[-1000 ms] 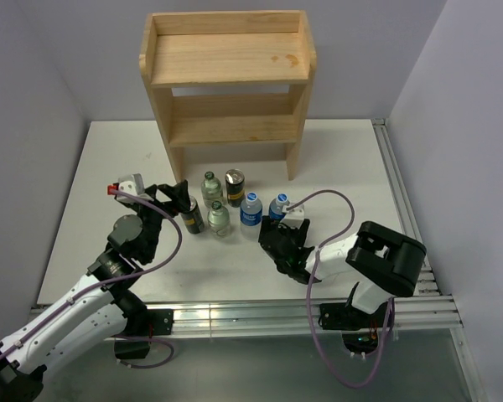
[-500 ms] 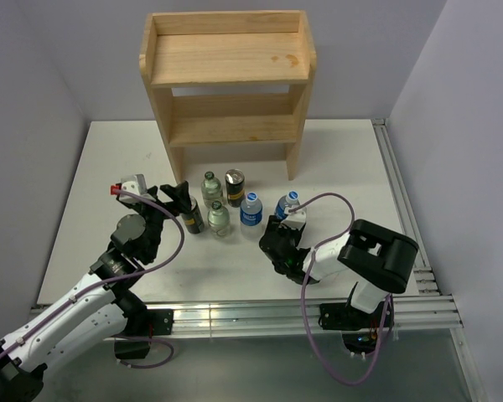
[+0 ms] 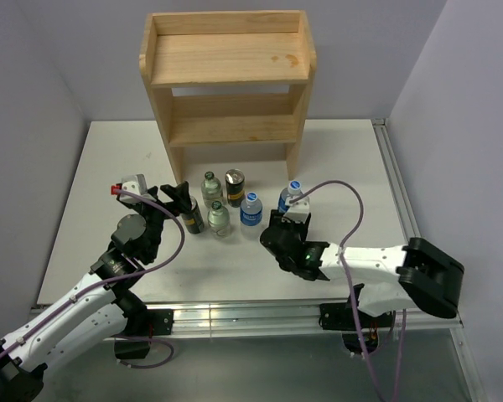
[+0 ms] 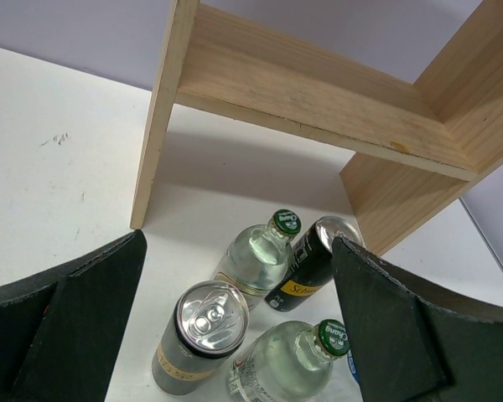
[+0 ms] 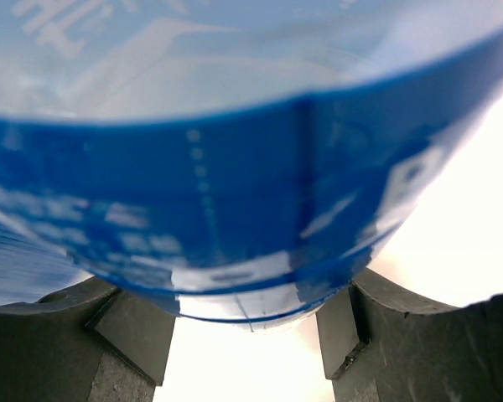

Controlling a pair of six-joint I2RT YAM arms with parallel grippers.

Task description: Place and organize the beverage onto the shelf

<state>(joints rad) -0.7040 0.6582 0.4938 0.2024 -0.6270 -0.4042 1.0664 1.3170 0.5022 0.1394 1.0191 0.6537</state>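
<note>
The right gripper (image 3: pixel 290 219) is clamped low on the blue-labelled plastic bottle (image 3: pixel 292 198), which is upright near the wooden shelf's (image 3: pixel 226 60) right leg, possibly just lifted for carrying. The left gripper (image 3: pixel 178 198) hangs spread wide by the near can (image 4: pixel 203 331), held still well above the table.

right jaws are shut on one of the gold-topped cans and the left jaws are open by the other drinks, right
No: the right jaws are shut on a blue-labelled plastic bottle, not a can; the right wrist view shows it. The left jaws are open by the other drinks.
</note>
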